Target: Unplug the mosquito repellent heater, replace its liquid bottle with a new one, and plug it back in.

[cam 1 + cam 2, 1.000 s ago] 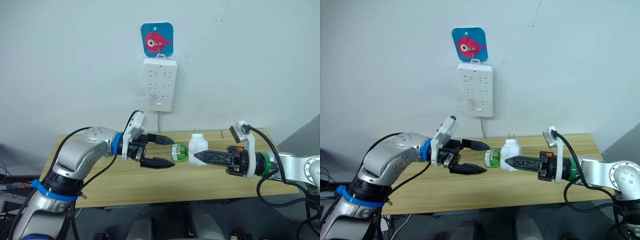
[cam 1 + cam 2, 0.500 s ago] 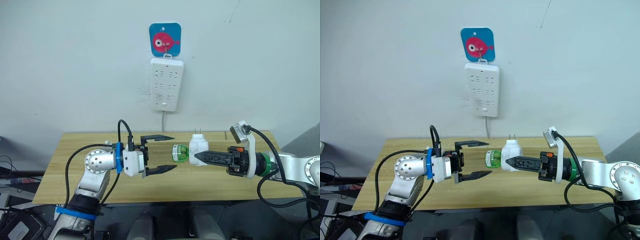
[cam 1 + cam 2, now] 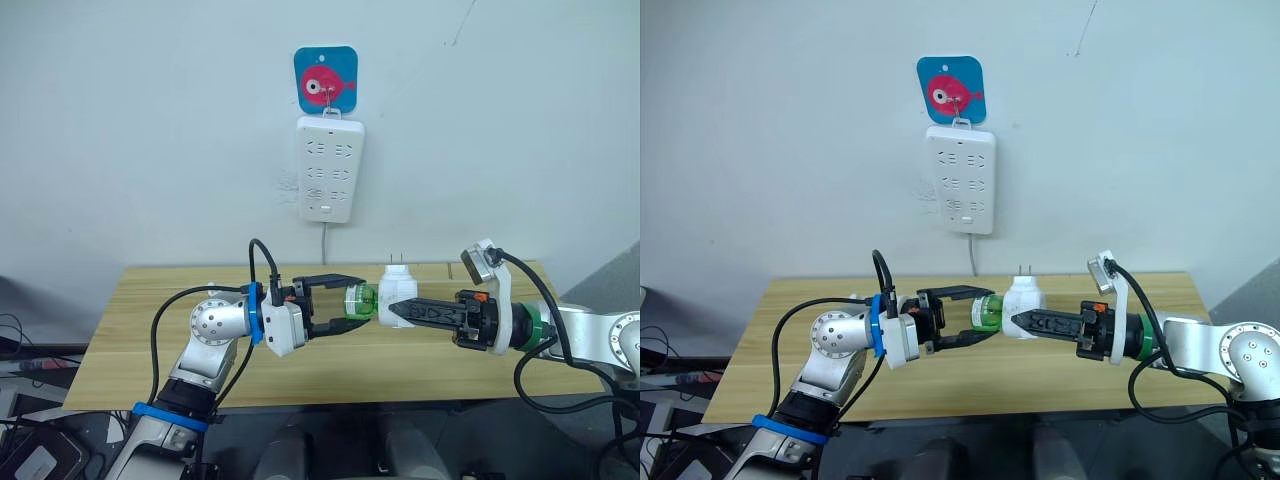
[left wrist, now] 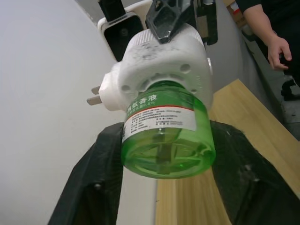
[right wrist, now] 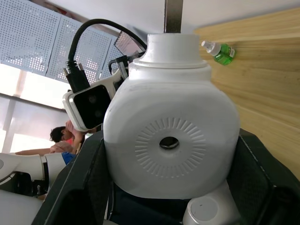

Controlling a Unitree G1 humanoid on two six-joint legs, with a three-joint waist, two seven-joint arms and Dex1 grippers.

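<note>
The white mosquito repellent heater [image 3: 398, 286] hangs above the table with its two prongs pointing up, and my right gripper [image 3: 388, 311] is shut on it. A green liquid bottle [image 3: 358, 303] sticks out of the heater sideways, toward my left arm. My left gripper [image 3: 343, 304] is around that bottle, one black finger above it and one below. In the left wrist view the fingers [image 4: 93, 183] lie against both sides of the bottle [image 4: 164, 140]. The heater's vent face [image 5: 171, 140] shows between the right gripper's fingers.
A white power strip [image 3: 330, 168] hangs on the wall under a blue fish hook [image 3: 325, 80], its cord running down behind the wooden table [image 3: 120, 330]. Another small green bottle [image 5: 218, 50] lies on the table. A person's hand [image 4: 276, 44] is off to the side.
My left gripper has moved right to the bottle, and its fingers have narrowed onto it. The right gripper and the heater have stayed put.
</note>
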